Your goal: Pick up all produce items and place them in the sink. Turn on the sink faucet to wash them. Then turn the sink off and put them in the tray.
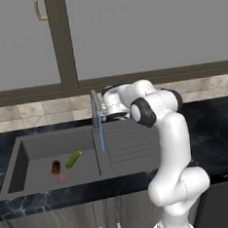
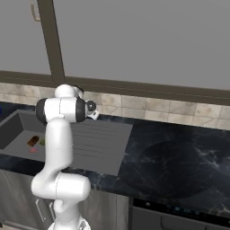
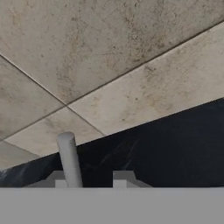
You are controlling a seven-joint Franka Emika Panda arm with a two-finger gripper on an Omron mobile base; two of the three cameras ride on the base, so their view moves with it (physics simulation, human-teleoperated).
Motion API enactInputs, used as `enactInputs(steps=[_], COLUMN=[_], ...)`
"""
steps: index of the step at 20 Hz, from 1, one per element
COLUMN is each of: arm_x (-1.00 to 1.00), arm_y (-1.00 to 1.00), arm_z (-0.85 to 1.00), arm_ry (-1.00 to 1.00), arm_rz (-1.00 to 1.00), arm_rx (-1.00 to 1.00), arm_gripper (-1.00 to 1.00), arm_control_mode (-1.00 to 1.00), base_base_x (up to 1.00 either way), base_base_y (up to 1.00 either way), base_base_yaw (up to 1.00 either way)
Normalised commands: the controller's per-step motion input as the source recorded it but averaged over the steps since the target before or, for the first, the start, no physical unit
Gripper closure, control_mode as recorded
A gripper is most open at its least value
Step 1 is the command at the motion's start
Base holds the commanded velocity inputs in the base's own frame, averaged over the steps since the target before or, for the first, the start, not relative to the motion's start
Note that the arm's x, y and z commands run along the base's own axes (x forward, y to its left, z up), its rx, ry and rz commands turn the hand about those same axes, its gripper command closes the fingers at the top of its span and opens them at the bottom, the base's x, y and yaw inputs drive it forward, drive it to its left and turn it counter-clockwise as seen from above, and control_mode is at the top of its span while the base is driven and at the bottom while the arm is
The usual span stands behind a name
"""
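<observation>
step: work faucet lever | water: blue stream [image 1: 101, 134] runs from slim grey metal faucet [image 1: 94, 109] | gripper [image 1: 104, 108]: fingers open, holding nothing, beside neck | produce: brown oblong [image 1: 55, 167], green cucumber-like vegetable [image 1: 73, 159] in dark grey basin [image 1: 22, 158] | advice: nudge lever gently, avoid pushing neck

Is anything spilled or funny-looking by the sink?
One thing: the blue stream of water from the slim grey metal faucet lands on the ribbed drainboard, missing the dark grey basin where the green cucumber-like vegetable lies.
</observation>
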Motion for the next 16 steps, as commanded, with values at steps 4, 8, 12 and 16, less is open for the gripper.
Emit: enactInputs(steps=[4, 8, 12, 16], arm_x=[0.0, 0.0, -0.06, -0.31], arm_y=[-0.13, 0.0, -0.4, -0.73], arm_z=[0.01, 0.14, 0.37, 0.39], arm_ry=[0.0, 0.0, 0.0, 0.0], arm_rz=[-0.05, -0.01, 0.0, 0.0], arm_rx=[0.03, 0.0, 0.02, 0.06], arm_gripper=[1.0, -1.0, -1.0, -1.0], arm_control_mode=[-1.0, -1.0, -1.0, -1.0], base_base_x=[0.0, 0.0, 0.0, 0.0], base_base_y=[0.0, 0.0, 0.0, 0.0], base_base_yaw=[0.0, 0.0, 0.0, 0.0])
